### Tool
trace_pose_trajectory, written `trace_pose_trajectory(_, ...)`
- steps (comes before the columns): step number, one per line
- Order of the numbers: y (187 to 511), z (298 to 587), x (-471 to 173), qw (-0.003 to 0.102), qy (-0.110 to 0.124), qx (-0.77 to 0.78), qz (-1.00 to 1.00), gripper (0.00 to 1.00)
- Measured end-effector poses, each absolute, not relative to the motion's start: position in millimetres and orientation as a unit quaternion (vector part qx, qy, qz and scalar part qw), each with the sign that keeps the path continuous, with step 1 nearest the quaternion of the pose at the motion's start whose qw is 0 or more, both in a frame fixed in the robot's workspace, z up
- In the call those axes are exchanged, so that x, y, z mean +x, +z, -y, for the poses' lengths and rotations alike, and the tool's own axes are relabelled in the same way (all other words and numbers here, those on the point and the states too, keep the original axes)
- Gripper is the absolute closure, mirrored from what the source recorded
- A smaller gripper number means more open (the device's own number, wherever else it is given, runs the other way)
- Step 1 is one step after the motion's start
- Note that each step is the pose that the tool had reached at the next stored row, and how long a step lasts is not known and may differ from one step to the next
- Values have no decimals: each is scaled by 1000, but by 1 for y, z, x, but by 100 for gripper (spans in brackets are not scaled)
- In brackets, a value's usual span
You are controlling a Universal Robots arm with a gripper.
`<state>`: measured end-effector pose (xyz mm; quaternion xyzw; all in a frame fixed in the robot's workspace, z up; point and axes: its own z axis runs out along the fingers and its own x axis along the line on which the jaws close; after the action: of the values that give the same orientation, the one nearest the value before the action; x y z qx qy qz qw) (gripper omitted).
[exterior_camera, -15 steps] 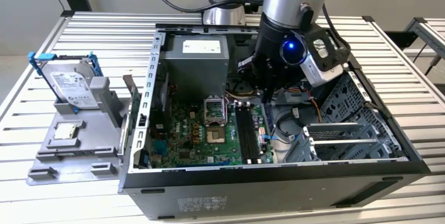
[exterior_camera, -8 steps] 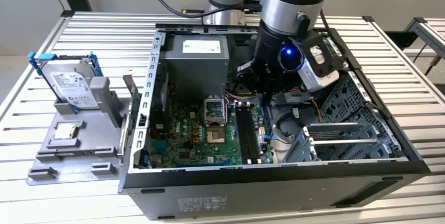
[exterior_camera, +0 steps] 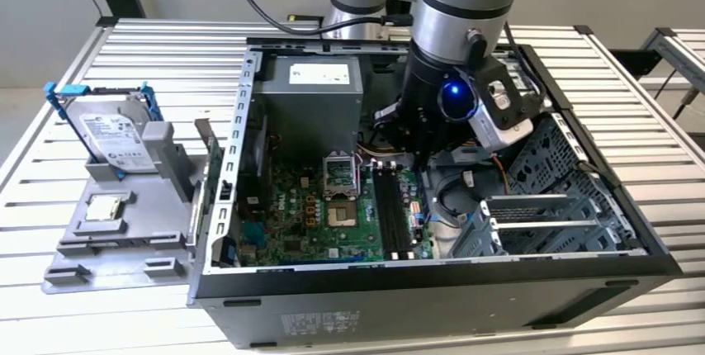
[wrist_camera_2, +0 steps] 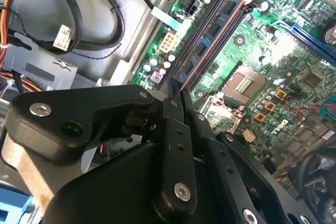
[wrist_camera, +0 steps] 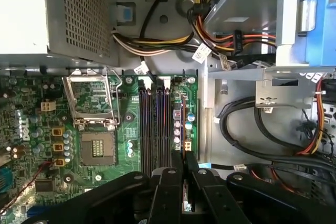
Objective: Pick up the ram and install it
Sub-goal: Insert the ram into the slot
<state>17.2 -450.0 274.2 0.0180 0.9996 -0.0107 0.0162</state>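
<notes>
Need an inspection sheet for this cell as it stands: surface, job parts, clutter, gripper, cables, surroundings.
Surface: slatted metal table carrying the open computer case.
Job's things: memory slots on the motherboard look empty. A thin blue strip, apparently the ram stick, sits between the fingers.
Clutter: hard drive standing in a grey tray, on the exterior view's left of the case.
Gripper: gripper inside the case near the end of the slots, closed on the stick.
Cables: yellow, red and black wires and black cables beside the board.
Surroundings: second slatted table at the exterior view's right.
</notes>
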Motion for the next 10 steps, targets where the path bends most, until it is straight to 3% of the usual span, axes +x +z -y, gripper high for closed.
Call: trace_pose_trajectory(10,269,450,17,16,-11,18,-1000,100)
